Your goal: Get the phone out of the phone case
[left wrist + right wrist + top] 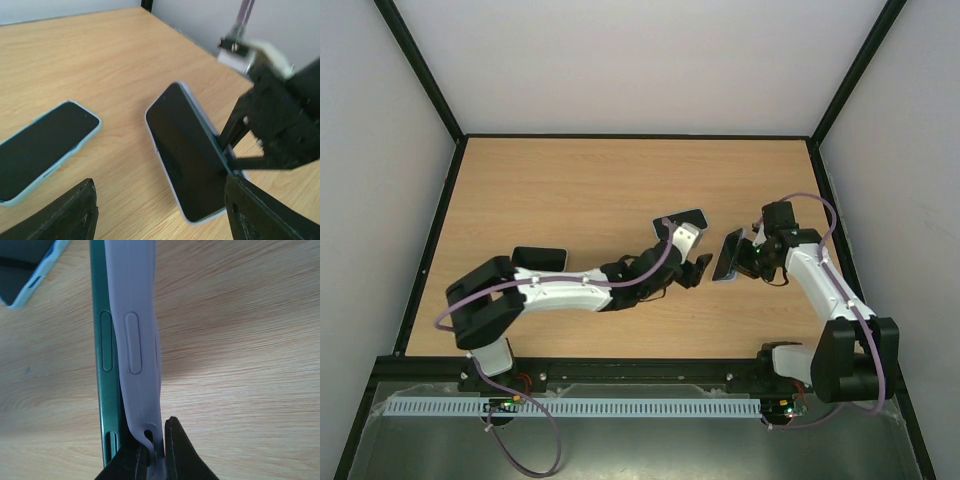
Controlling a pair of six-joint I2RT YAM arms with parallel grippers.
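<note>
The phone point(106, 365) sits tilted, its green side splitting away from the lilac phone case point(140, 340) just ahead of the right gripper point(152, 460), whose fingers are pinched tight on the case's near lip. The left gripper point(159, 200) hangs just beside it, fingers point(75, 215) spread wide, the dark screen facing the gap and touching neither. Out past one finger, a second handset point(45, 150) in pale blue lies flat on the wooden table point(570, 180).

Green phone point(106, 365) tilted on edge, lilac case point(140, 340) partly peeled away
</note>
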